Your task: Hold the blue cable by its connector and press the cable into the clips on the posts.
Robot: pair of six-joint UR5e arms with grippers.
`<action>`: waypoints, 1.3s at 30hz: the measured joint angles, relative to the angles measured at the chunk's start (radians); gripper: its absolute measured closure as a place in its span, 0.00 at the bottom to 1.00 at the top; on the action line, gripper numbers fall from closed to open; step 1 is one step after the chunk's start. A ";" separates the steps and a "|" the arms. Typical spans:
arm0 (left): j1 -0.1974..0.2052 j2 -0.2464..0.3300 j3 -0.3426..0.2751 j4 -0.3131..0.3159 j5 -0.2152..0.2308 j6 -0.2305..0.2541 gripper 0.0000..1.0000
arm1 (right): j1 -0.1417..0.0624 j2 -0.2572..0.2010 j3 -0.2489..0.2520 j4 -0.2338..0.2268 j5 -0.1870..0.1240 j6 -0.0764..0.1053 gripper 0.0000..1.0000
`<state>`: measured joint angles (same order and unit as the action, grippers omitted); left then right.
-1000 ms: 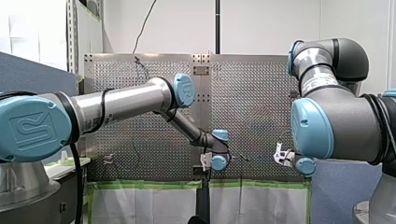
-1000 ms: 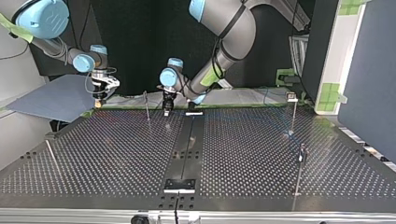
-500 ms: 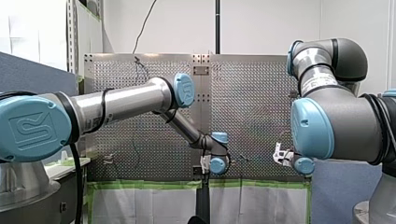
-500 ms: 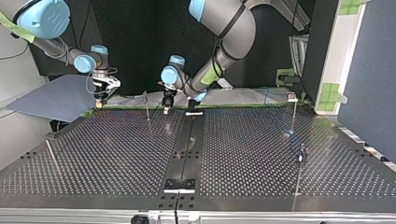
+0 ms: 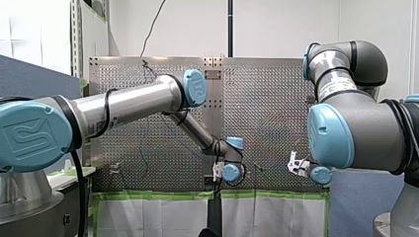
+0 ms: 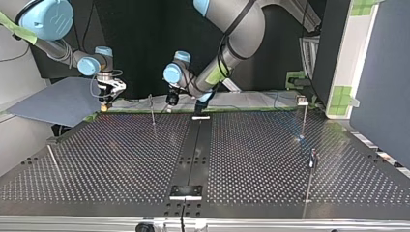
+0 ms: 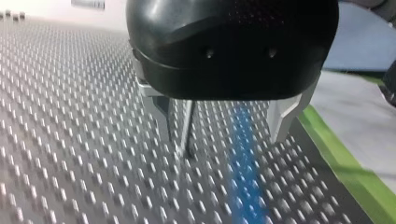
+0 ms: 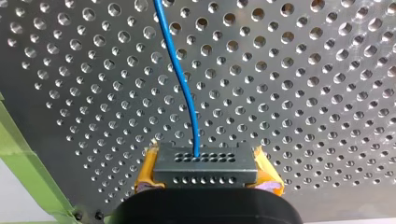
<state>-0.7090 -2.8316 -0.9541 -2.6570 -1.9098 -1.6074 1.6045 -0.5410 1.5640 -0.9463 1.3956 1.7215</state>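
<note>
In the right wrist view my right gripper has its yellow pads shut on a dark multi-hole connector. The thin blue cable leaves the connector and runs away over the perforated table. In the top view that gripper hangs at the far left corner of the table. My left gripper is open above the table, with the blurred blue cable passing under the gap between its metal fingers. A thin post stands just inside one finger. In the top view my left gripper hovers beside a post.
More thin posts stand at the top view's right and one leans at its left. A black strip runs down the table's middle. Green tape lines the table edge near my right gripper. A blue-grey panel lies beyond the corner.
My left gripper has lifted off the table near the post and drifted slightly toward the top view's left. My right gripper has stayed in place on the connector.
</note>
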 joint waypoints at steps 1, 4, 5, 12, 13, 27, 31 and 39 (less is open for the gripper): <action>-0.006 0.007 -0.007 0.005 0.007 0.005 0.00 | 0.001 0.000 0.000 0.000 0.000 0.000 1.00; -0.028 0.033 -0.034 0.018 0.033 0.013 0.00 | 0.003 0.000 0.000 -0.001 0.000 0.003 1.00; -0.033 0.041 -0.041 0.018 0.040 0.014 0.00 | 0.004 0.000 0.000 -0.002 0.000 0.004 1.00; -0.055 0.077 -0.105 -0.027 0.066 0.044 0.00 | 0.006 0.000 0.000 0.000 0.000 0.010 1.00; -0.056 0.078 -0.113 -0.032 0.065 0.047 0.00 | 0.006 0.000 0.000 0.000 -0.001 0.010 1.00; -0.079 0.080 -0.183 -0.060 0.064 0.065 0.00 | 0.009 0.000 0.000 0.011 -0.005 0.013 1.00; -0.090 0.080 -0.172 -0.060 0.065 0.057 0.00 | 0.010 0.000 0.000 0.011 -0.005 0.014 1.00; -0.104 0.080 -0.143 -0.046 0.053 0.028 0.00 | 0.013 0.000 0.000 0.012 -0.005 0.013 1.00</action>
<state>-0.8127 -2.7512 -1.0970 -2.7026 -1.8567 -1.5793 1.6173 -0.5410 1.5641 -0.9347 1.3909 1.7344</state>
